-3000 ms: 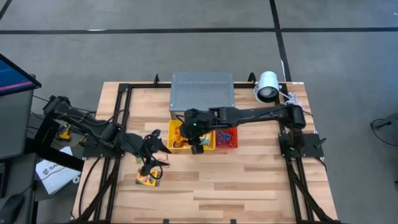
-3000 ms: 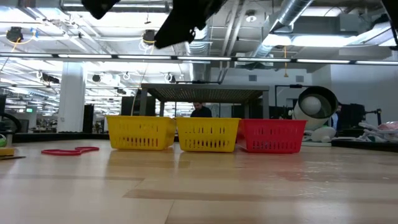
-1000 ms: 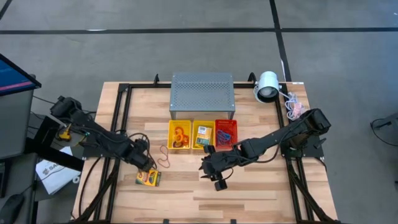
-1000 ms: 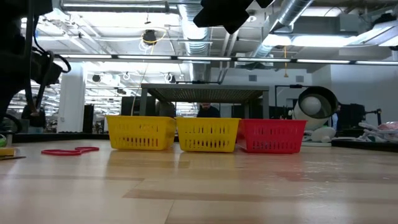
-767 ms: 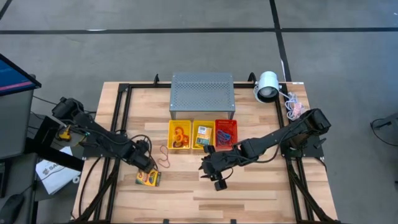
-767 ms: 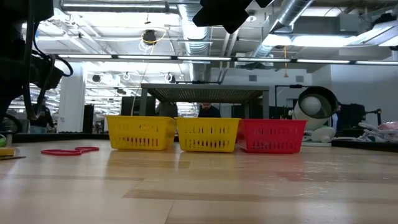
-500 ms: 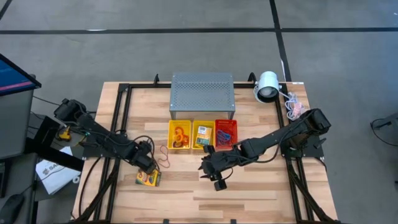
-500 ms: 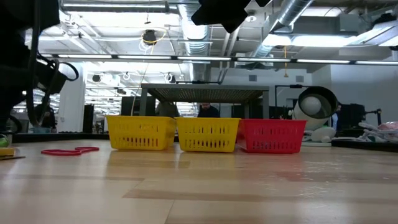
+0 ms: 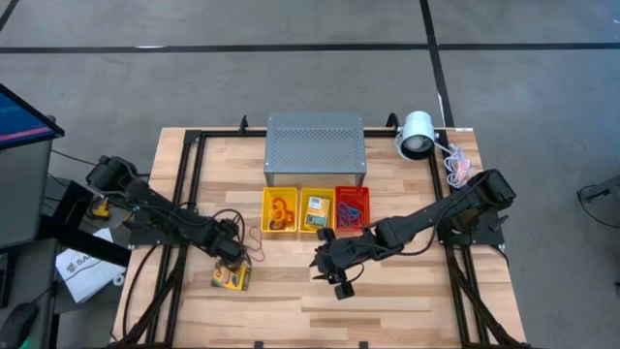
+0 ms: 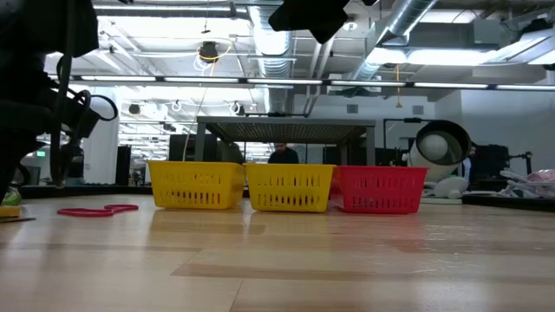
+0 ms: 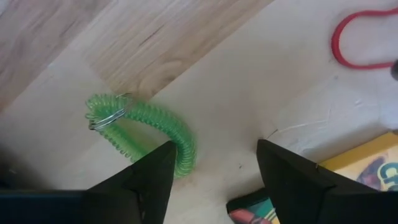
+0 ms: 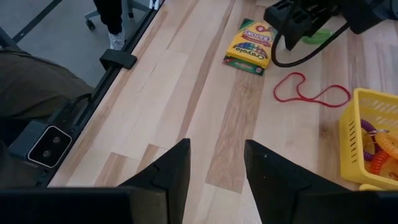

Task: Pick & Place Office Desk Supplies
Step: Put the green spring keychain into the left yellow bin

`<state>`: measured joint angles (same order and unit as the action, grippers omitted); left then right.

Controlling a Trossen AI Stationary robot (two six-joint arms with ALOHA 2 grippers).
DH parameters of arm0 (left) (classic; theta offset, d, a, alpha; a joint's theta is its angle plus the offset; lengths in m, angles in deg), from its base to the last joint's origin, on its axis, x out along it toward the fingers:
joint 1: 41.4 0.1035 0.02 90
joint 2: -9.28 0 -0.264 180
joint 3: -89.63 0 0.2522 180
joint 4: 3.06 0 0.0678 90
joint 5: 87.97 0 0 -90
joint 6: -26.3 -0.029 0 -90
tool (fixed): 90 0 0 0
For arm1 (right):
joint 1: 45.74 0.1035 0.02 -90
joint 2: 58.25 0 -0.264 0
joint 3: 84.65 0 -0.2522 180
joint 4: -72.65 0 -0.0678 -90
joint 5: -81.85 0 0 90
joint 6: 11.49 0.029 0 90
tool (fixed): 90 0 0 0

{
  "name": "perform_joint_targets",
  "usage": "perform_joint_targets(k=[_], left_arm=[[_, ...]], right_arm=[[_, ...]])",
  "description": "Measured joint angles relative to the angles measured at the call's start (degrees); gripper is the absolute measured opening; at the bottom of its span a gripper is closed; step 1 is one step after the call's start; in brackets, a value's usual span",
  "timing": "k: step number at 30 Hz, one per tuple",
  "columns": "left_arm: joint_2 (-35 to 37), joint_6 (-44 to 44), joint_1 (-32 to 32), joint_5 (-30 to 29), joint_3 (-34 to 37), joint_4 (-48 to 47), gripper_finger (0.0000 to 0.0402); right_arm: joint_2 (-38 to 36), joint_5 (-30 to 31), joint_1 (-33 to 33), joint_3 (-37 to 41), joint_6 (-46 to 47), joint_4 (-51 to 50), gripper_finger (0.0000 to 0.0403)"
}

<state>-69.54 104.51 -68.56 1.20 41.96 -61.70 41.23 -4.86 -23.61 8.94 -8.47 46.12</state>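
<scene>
On the wooden table's (image 9: 407, 301) left side, at about eight o'clock from the basket row, the left gripper (image 9: 231, 254) hangs low with its dark fingers (image 11: 152, 180) spread and nothing between them. Just beyond them lies a green coiled band (image 11: 146, 127) (springy translucent plastic, threaded onto a thin metal ring). A flat yellow-and-green card box (image 9: 231, 278) lies at six o'clock from that gripper, and a thin red band loop (image 9: 258, 247), limp and pinched into a figure eight, lies at three o'clock.

At centre stand three slotted plastic mesh baskets side by side: a yellow basket (image 9: 282, 211) holding orange coils, a second yellow basket (image 9: 317, 210) with a card box, and a red basket (image 9: 353, 207). A grey perforated metal box (image 9: 315, 143) sits at twelve o'clock from them.

At five o'clock from the yellow pair, the right gripper (image 9: 335, 266) hovers above bare planks, fingers (image 12: 168, 171) parted and empty.
</scene>
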Motion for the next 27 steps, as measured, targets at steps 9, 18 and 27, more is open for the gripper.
perform_joint_targets(k=[9,18,27], left_arm=[[0.8,-3.0,0.0,1.3,0.1,-0.3,0.0107],[0.9,-6.4,0.0,1.4,0.0,-1.0,0.0014],[1.2,-10.7,0.0,1.4,0.0,-1.0,0.0006]], right_arm=[[0.0,0.0,0.0,0.0,0.0,0.0,0.0143],[0.0,0.0,0.0,0.0,0.1,0.1,0.0143],[0.0,0.0,0.0,0.0,0.2,0.1,0.0143]])
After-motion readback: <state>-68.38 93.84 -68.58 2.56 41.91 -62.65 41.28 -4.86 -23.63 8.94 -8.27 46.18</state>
